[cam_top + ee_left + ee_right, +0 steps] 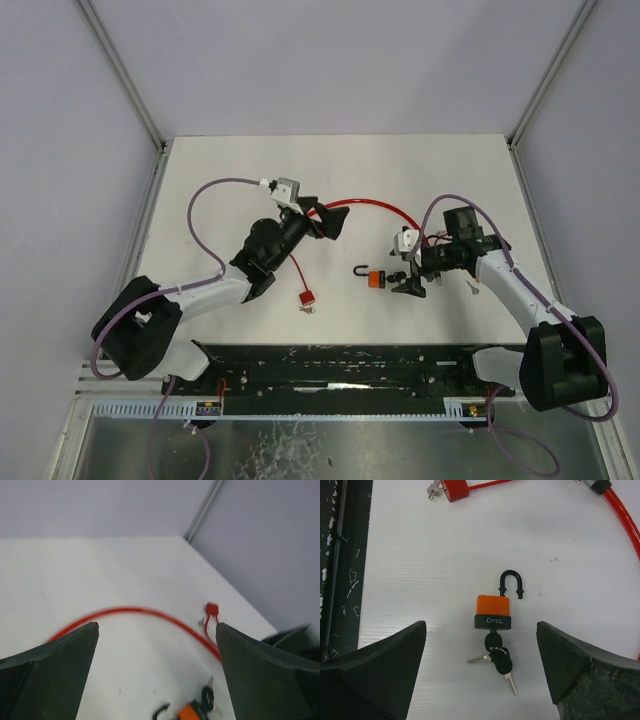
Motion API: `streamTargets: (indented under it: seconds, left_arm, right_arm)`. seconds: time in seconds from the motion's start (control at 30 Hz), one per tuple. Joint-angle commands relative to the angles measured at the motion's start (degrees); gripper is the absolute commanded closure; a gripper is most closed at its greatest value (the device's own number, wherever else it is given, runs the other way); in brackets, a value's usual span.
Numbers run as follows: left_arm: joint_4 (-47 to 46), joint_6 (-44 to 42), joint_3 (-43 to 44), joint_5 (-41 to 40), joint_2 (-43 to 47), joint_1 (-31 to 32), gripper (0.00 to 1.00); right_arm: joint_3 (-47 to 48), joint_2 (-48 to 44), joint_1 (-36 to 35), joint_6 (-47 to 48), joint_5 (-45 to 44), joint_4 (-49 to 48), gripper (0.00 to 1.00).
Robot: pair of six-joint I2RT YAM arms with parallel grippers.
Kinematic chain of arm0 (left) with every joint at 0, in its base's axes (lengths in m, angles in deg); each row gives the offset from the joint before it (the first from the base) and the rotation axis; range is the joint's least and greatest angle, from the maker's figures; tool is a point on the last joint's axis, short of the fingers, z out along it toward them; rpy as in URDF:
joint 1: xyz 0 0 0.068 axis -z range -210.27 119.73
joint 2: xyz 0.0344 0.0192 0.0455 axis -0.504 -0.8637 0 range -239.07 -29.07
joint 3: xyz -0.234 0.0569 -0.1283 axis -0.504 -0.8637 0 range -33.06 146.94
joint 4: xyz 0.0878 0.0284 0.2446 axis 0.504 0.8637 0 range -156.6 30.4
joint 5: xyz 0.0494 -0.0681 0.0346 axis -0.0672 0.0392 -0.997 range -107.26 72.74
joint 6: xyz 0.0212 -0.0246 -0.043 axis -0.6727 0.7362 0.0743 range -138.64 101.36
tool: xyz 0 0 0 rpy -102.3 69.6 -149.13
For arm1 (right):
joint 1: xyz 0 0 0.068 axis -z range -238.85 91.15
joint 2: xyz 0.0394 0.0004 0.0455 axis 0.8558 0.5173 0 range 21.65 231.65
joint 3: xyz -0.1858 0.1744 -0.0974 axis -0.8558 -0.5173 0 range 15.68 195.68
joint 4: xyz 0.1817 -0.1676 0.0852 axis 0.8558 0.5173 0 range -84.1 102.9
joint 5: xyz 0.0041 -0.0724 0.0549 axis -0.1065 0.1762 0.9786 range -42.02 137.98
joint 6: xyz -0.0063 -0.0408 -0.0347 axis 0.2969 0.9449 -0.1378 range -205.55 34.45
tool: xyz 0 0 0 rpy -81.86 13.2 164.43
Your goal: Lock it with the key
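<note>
While the left gripper (322, 218) and right gripper (403, 268) gape empty, the orange padlock (492, 611) lies toward the desk's near edge — shackle open, key (492, 641) inserted.

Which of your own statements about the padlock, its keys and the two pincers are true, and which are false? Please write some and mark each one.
1. The shackle of the padlock stands open. True.
2. The right pincer is shut on the padlock. False: it is open and holds nothing; the padlock lies on the table.
3. A key with a black head sticks out of the padlock's bottom. True.
4. The padlock's body is blue. False: it is orange with a black band.
5. The left pincer holds the red cable. False: it is open and empty; the cable lies on the table.
</note>
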Motion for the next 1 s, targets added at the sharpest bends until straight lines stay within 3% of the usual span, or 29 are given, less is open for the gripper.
streamTargets:
  seconds: [0.0,0.07,0.17,0.33,0.67,0.97]
  left_arm:
    - [1.8,-11.1,10.9,-5.2,0.7,0.0,0.0]
    - [4.6,-15.3,13.9,-5.1,0.4,0.1,0.0]
    - [3.9,-18.1,10.6,-6.3,0.6,0.0,0.0]
    - [-2.4,-15.9,1.8,-5.5,3.1,-1.5,0.0]
    - [1.6,-17.7,0.9,-4.2,4.2,-2.9,0.0]
    - [0.3,-17.8,0.8,-4.0,2.4,-3.3,0.0]
  right_arm:
    - [1.7,5.0,-3.5,0.5,-5.8,-6.0,0.05]
    - [2.0,7.2,-4.4,-1.3,-9.5,-7.2,0.1]
    - [0.1,7.9,-6.1,-4.1,-13.2,-10.5,0.1]
    - [0.9,10.4,-8.9,-8.0,-17.4,-13.0,0.09]
    - [2.6,16.6,-14.1,-13.5,-26.4,-15.0,0.08]
    - [2.7,19.5,-16.0,-15.4,-28.1,-16.6,0.12]
